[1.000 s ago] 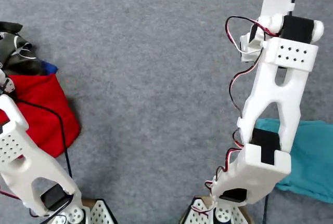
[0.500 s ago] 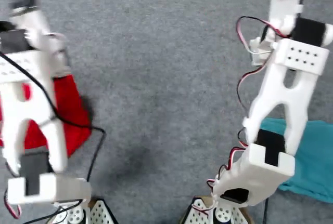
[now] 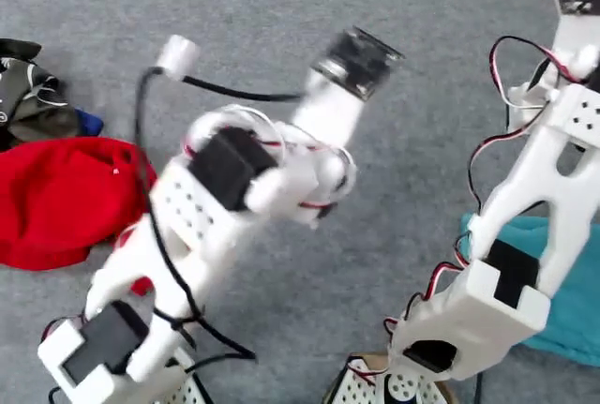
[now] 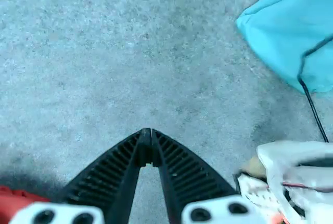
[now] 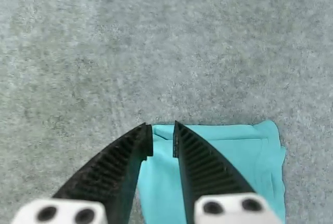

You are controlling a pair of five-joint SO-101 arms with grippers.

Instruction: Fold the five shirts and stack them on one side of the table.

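Left tool (image 4: pixel 146 133) shut tip to tip, empty, over bare bench (image 3: pixel 281 38); right tool (image 5: pixel 162 130) a crack open, empty, above an edge of the folded teal shirt (image 3: pixel 581 310) on the right side. Looks btw shirts: red shirt (image 3: pixel 52 202) lies crumpled at left by a dark heap (image 3: pixel 28 95), so next prob. needs a tool opened onto it to drag it centre & flatten.

My left arm (image 3: pixel 206 207) swings away from the left edge, where it hung over the red shirt (image 3: pixel 56 202), and now stretches diagonally across the middle of the table (image 3: pixel 281 38). The red shirt lies uncovered, bunched rounder than before. My right arm (image 3: pixel 548 170) drifts further right, toward the far corner.
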